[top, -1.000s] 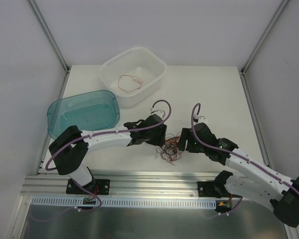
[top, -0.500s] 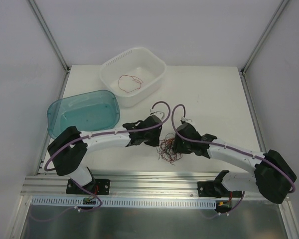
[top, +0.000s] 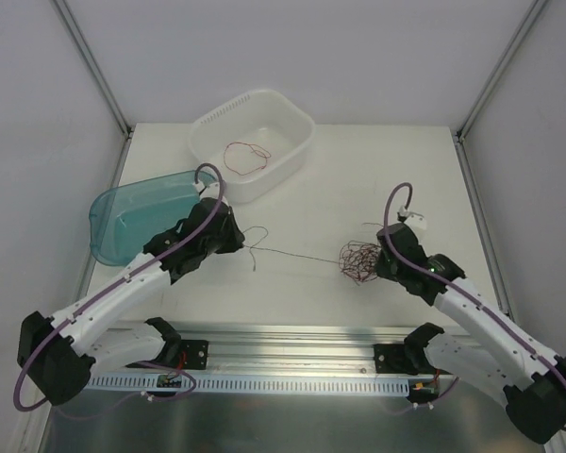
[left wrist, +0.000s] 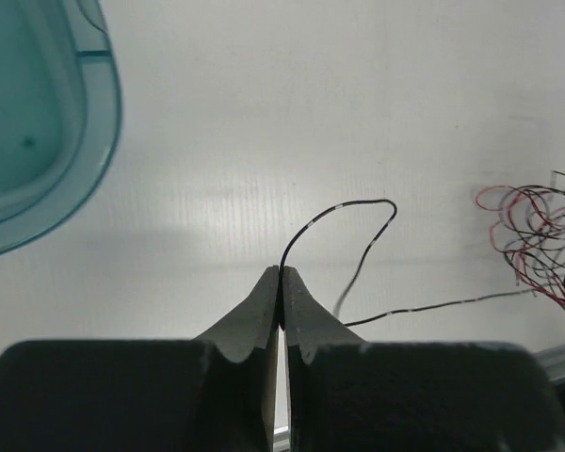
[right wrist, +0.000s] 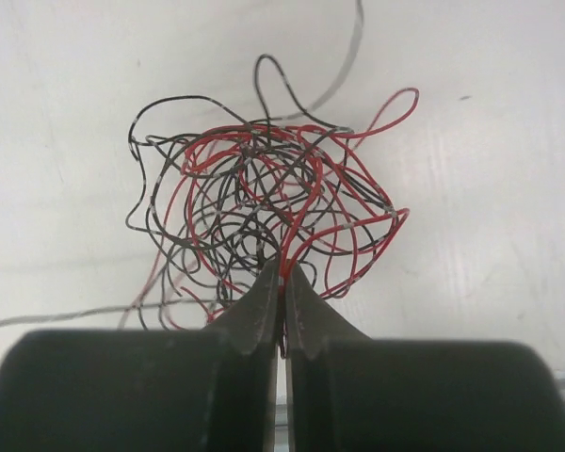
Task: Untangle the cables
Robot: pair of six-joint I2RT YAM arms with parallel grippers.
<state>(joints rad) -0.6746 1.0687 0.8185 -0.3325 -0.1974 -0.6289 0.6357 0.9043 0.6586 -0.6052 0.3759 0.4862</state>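
Note:
The cables are a clump of thin red and black wires on the white table right of centre, filling the right wrist view as a tangle. My right gripper sits at the clump's right side and is shut on a red strand of it. A single black strand stretches left from the clump to my left gripper. That gripper is shut on the strand's end, which loops just past the tips. The clump shows at the right edge of the left wrist view.
A white basin at the back holds one red wire loop. A teal translucent bin stands at the left, close behind my left arm; its rim shows in the left wrist view. A metal rail runs along the near edge.
Both grippers have shut on wires and moved apart. The left went left toward the teal bin, the right went right with the clump, and a black strand is drawn out between them.

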